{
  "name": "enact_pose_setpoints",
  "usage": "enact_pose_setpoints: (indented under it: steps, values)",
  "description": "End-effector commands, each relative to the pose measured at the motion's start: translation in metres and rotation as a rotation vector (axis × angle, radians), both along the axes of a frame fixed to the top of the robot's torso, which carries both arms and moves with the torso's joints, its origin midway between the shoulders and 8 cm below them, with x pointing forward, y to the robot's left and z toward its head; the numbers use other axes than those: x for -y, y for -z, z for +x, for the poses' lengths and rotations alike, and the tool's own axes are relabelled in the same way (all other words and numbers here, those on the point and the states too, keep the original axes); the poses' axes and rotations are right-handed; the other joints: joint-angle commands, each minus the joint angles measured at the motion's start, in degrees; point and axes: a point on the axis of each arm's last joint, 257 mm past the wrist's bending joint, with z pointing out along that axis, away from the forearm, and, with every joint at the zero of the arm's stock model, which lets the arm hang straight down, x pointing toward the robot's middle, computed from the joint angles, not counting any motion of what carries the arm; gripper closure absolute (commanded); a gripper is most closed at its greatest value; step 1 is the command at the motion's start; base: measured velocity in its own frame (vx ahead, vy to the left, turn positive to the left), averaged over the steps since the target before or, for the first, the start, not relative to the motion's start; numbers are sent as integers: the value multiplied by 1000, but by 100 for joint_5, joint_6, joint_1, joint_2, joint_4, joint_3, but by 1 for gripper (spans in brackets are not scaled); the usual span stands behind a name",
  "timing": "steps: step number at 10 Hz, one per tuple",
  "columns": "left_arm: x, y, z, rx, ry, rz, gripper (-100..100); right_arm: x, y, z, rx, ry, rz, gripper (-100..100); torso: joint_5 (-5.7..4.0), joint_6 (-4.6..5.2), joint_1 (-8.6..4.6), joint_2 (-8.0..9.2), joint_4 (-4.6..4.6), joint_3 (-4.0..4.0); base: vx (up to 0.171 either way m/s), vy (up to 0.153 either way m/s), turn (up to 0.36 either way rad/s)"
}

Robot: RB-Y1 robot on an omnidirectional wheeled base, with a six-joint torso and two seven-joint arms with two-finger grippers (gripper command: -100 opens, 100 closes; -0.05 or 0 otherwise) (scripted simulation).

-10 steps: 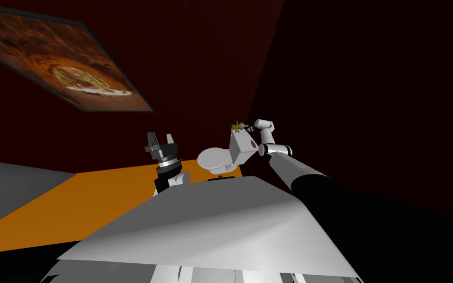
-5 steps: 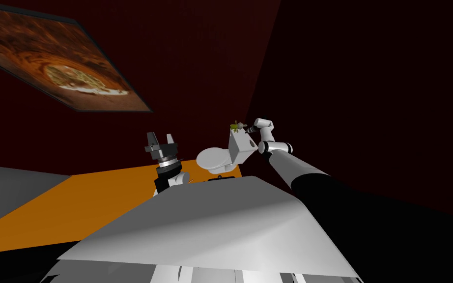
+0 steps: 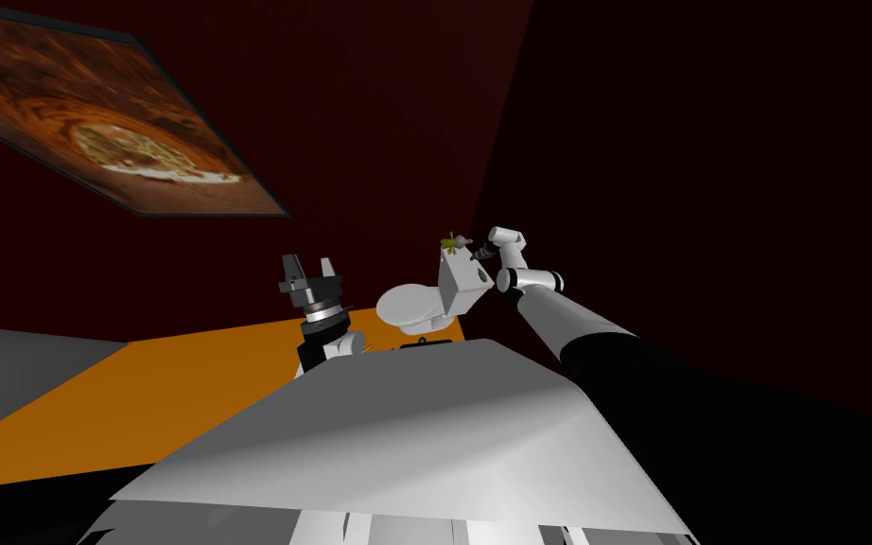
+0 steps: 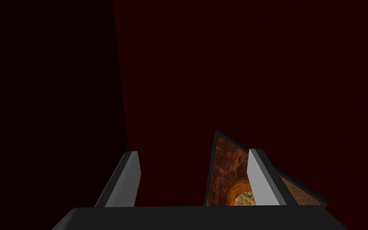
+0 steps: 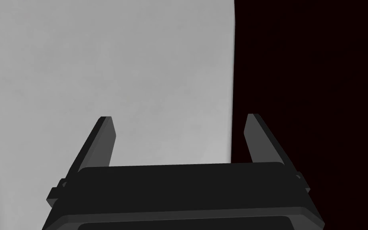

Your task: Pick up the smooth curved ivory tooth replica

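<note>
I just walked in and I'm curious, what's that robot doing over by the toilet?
The robot's right arm is stretched out to the white toilet's tank. Its right end effector is open, close to the tank's light grey side, holding nothing. A small pale thing, probably the tooth replica, sits on the tank beside a yellow-green thing. The left end effector is open, raised and idle.

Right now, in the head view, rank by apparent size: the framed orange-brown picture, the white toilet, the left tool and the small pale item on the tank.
1. framed orange-brown picture
2. white toilet
3. left tool, though it is nearer the camera
4. small pale item
</note>
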Motion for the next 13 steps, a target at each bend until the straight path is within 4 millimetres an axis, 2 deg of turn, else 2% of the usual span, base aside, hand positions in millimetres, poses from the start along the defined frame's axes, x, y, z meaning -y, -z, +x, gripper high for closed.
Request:
enact_pose_setpoints:
  steps: [1,4,5,7,10,13]
  values:
    - [0,0,0,0,0,0,0,-3,2,-1,-17,2,8,-100,0,0,0,0,0,0,-5,-7,3]
    - [0,0,0,0,0,0,0,-19,15,-22,-133,29,74,-100,0,0,0,0,0,0,-13,-18,-35]
    - [0,0,0,0,0,0,0,-20,15,-23,-138,29,76,-100,0,1,-3,1,0,1,-14,-19,-20]
    - [0,0,0,0,0,0,0,-33,22,-40,-228,50,122,-100,0,0,-3,2,1,1,-22,-30,-42]
    - [0,0,0,0,0,0,0,-34,25,-43,-239,49,125,-100,0,0,2,0,0,0,-8,-10,-4]
    - [0,0,0,0,0,0,0,-48,32,-64,-341,70,168,-100,-1,1,-3,2,0,1,-17,-23,-39]
